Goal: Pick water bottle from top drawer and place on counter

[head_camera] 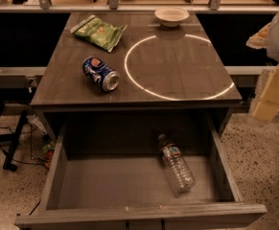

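Our gripper (272, 94) hangs at the right edge, wide open, and the bottle (176, 163) lying right in the drawer (57, 169) looks light, squashy and slippery, so we should grab its middle.

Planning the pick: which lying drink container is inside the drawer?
The clear water bottle, in the top drawer; the blue can lies on the counter. The gripper hangs at right.

Pepsi can (101, 74), chip bag (98, 31), white bowl (171, 16), gripper (269, 96) at rt edge
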Controlling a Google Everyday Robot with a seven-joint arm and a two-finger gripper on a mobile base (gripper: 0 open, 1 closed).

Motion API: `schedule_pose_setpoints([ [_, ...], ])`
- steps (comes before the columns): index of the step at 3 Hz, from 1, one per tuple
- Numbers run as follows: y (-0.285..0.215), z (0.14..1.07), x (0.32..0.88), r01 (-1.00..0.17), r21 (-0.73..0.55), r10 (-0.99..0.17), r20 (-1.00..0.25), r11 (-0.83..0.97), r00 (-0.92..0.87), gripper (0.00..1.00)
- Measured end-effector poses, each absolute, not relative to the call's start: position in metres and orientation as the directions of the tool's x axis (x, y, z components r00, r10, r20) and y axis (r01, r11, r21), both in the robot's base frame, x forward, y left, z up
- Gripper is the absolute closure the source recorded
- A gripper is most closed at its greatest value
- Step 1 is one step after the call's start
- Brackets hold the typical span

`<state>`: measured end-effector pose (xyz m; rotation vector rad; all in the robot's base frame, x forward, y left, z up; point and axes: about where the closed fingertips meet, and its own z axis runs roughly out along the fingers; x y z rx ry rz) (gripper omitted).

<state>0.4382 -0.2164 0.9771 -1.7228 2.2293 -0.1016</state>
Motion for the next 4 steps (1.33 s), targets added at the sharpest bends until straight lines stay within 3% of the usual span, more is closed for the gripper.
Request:
schedule_pose_setpoints([
  [2,-0.222,0.954,0.437,-0.926,-0.223,-0.943,-0.208,0.304,-0.26,0.0],
  [4,-0.239,0.821,0.435,-0.861,-0.099,-0.859,-0.184,0.499,-0.477,0.0],
])
